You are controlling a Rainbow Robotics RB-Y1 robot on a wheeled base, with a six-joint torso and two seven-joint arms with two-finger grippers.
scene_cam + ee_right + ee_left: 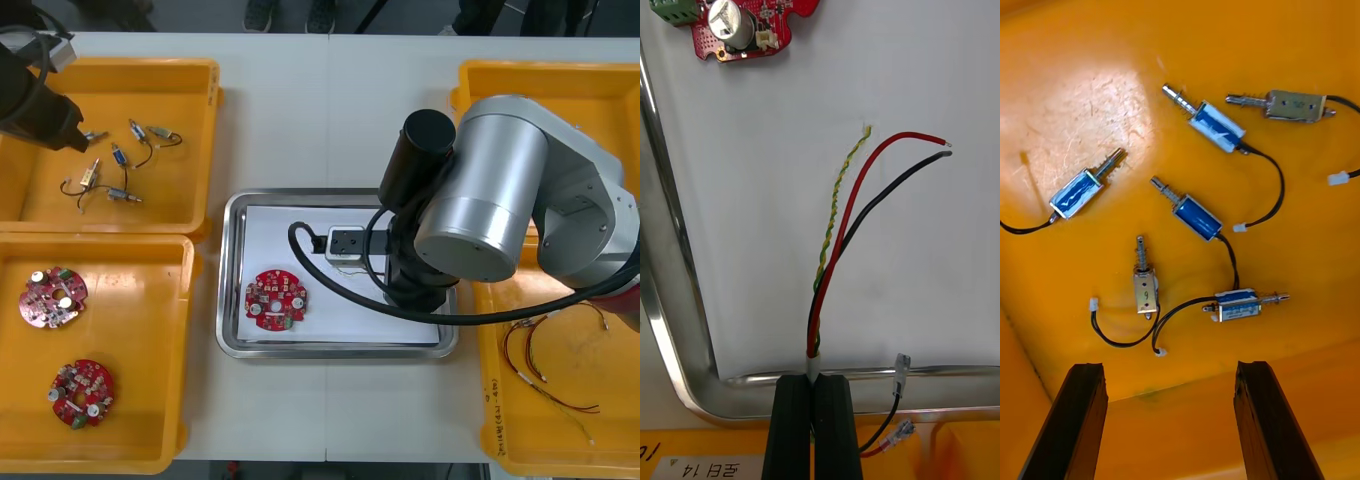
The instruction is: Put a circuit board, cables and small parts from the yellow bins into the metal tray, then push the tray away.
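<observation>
Right pincer point(816, 384) clamps the limp, light cables point(818, 315) at their sleeved end — tips trail over the tray point(674, 315); left pincer point(1169, 369) apart.

The front camera is looking steeply down over the bench point(300, 100). The right wrist camera is facing the tray point(685, 375) closely, sharing its board point(707, 41) with the front view; the left is facing a bin's point(1075, 112) parts point(1199, 217).

A pale worktop point(300, 110), seamed down its middle; beyond its far edge, seemingly dark floor point(200, 12).
</observation>
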